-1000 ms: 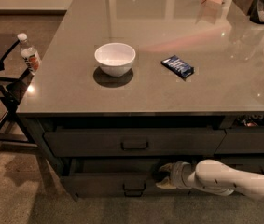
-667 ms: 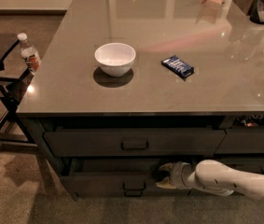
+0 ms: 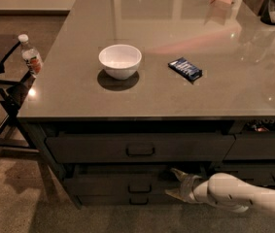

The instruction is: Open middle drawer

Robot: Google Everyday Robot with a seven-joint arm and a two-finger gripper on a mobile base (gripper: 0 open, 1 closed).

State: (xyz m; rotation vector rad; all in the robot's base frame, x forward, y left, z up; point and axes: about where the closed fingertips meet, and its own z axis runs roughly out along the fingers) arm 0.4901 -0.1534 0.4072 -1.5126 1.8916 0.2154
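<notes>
Though barely budged lately, keeps gripper [image 3: 170,182] spread (empty) at 3 o'clock of handle [image 3: 139,187] on middle drawer [image 3: 105,182]; drawer partly open

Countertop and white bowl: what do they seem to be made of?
The wide grey countertop looks like polished stone or composite: it mirrors lights and objects. The round white bowl seems glazed ceramic, possibly plastic: smooth, faintly shiny. The white arm's gripper sits below, before the dark grey middle drawer, fingers open.
</notes>
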